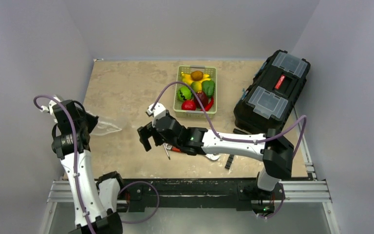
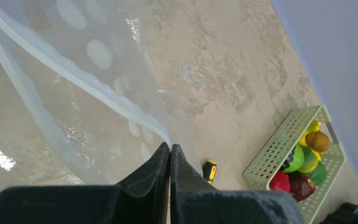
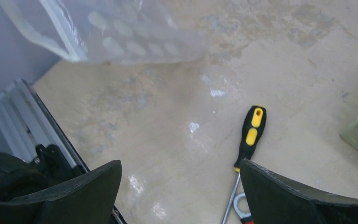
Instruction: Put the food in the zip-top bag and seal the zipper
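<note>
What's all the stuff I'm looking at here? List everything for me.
zip-top bag: one, clear with white dots, lifted at the table's left side
zipper: one, pale strip, along the bag's mouth
food: several pieces, red, green, yellow and brown, all in the basket
basket: one, pale green, far middle of the table
toolbox: one, black, right side
screwdriver: one, yellow-and-black handle, lying by the right gripper
table: one, mottled beige
left gripper: one, black, shut on the bag's edge
right gripper: one, black, open, holding nothing
</note>
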Controlling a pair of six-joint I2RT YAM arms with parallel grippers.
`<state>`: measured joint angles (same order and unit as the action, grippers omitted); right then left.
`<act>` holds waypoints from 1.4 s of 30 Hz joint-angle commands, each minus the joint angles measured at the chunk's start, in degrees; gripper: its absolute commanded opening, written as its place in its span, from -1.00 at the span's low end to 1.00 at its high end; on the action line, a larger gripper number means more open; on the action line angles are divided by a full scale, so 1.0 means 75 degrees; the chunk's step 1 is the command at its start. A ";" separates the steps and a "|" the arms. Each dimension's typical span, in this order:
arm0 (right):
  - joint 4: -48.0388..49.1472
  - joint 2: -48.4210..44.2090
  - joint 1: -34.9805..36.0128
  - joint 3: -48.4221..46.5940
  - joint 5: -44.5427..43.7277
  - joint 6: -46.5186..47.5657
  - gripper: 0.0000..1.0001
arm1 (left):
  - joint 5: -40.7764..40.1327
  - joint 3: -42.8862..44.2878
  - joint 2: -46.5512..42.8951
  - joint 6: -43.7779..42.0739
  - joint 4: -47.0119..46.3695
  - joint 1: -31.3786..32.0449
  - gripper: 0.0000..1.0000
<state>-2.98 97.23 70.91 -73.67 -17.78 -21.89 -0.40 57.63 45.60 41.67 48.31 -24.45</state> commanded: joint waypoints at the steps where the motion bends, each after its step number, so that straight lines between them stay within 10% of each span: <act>1: 0.0806 -0.0146 -0.0120 -0.0851 0.0253 -0.0304 0.97 | -0.1003 0.1042 -0.0351 -0.0776 0.1098 0.0671 -1.00; 35: 0.1752 0.2042 -0.0080 -0.3161 0.0315 0.1664 0.58 | 0.1194 0.1647 0.1177 -0.1029 0.1103 0.1864 -1.00; 38: 0.1738 0.2267 -0.0084 -0.3303 0.0115 0.1689 0.08 | 0.1320 0.1779 0.1339 -0.1009 0.1075 0.1941 -1.00; 40: 0.1709 0.2408 -0.0100 -0.3469 0.0068 0.1436 -0.96 | 0.1504 0.2078 0.1563 -0.1111 0.1251 0.1936 -0.94; 42: 0.1711 0.2386 -0.0222 -0.3362 -0.0023 0.0885 -1.00 | 0.1532 0.2463 0.1690 -0.1314 0.1529 0.1938 0.07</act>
<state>8.47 114.67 70.13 -96.99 -15.35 -10.59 8.86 70.41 56.60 33.45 58.61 -10.22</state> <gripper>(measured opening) 0.052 0.173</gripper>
